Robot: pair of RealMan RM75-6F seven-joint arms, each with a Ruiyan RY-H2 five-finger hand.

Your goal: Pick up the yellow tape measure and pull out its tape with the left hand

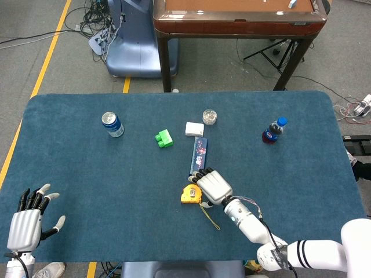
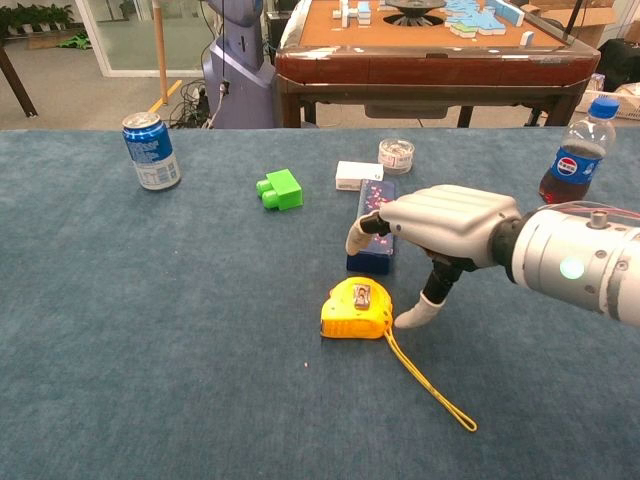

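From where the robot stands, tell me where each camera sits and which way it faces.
Head view: high above the table's near edge, looking steeply down at the blue table; shows the left hand at bottom left and the right hand with its forearm.
Chest view: well above the table, facing forward and down across the tabletop toward the wooden game table; shows only the right hand and forearm.
Shared: yellow tape measure, blue can, green block, cola bottle.
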